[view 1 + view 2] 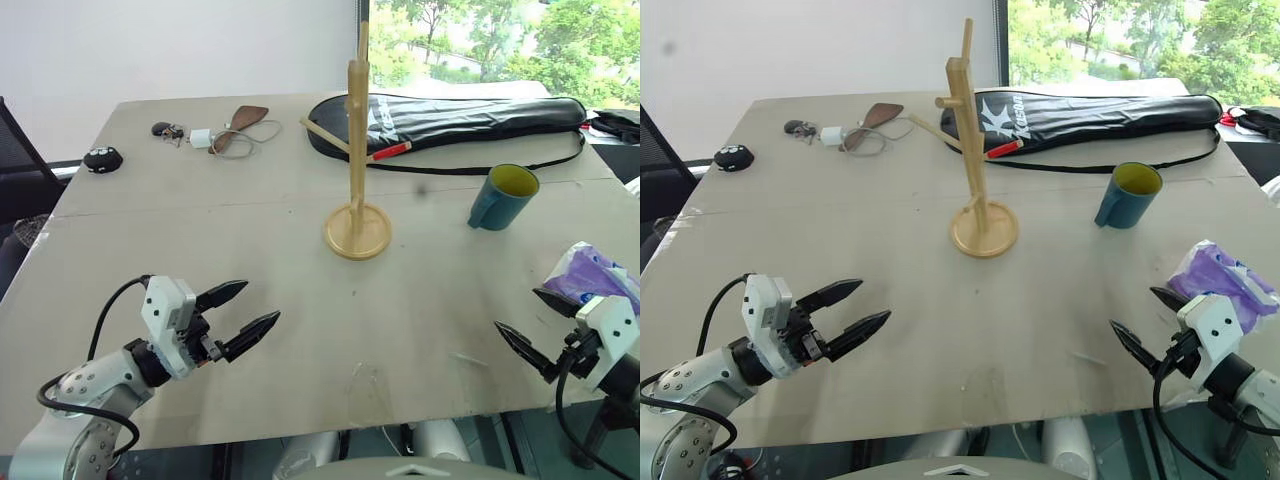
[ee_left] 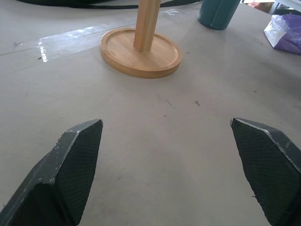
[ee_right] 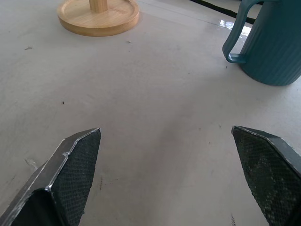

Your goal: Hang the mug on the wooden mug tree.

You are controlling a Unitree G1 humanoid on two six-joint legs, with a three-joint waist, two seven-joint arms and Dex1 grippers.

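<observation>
Both grippers sit low in the frame with nothing in them: left gripper (image 1: 234, 318) at lower left, jaws apart, and right gripper (image 1: 528, 322) at lower right, jaws spread wide too. Small teal-blue ceramic mug with the yellow-green inside (image 1: 502, 197) stands upright on the grey table (image 1: 300, 400) at right of centre, well apart from the tall light-wood mug tree on its round disc base (image 1: 356, 160) in the middle. Right side is closer, so I'd go with that one. Its handle faces the tree side, so I'd pinch the wall or rim and leave the handle loop free for a slanted peg. Watch the purple plastic bag (image 1: 592, 275) beside that arm.
</observation>
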